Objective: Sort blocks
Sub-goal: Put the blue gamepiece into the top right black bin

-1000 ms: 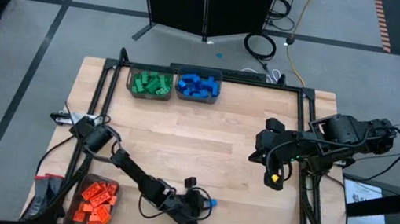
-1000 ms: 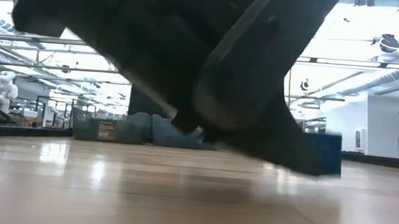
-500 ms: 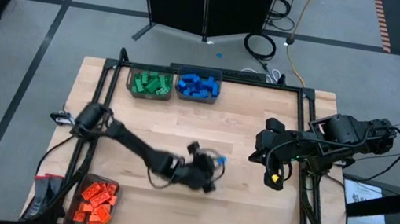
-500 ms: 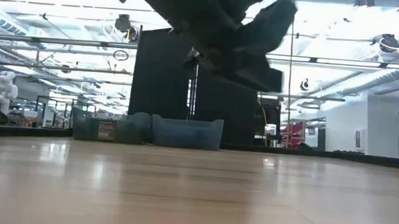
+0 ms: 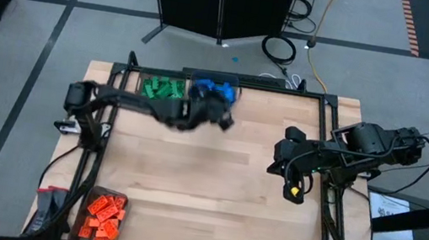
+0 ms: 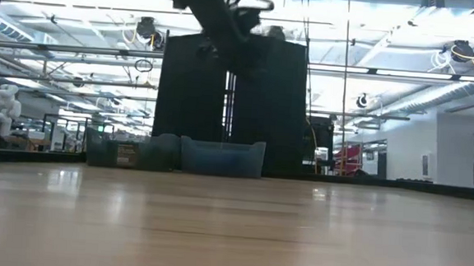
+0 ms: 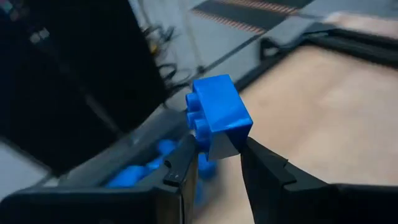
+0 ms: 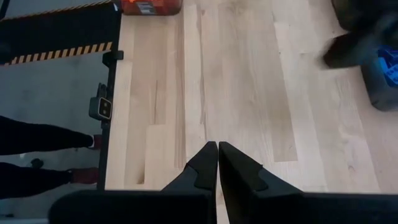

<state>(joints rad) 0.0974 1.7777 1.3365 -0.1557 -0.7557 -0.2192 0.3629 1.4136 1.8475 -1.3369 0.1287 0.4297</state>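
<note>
The left hand (image 7: 214,163) pinches a blue block (image 7: 219,113) and hangs over the blue bin (image 5: 213,92), which is full of blue blocks (image 5: 208,93). Just beside that bin, the green bin (image 5: 161,89) holds green blocks. No writing can be read. The right hand (image 8: 217,155), fingers together, waits well apart, over the bench (image 5: 213,188)

left gripper (image 5: 218,110), clamped on a blue block (image 7: 219,112), has travelled from the table's near edge across to the blue bin (image 5: 215,79) at the far side.
</note>
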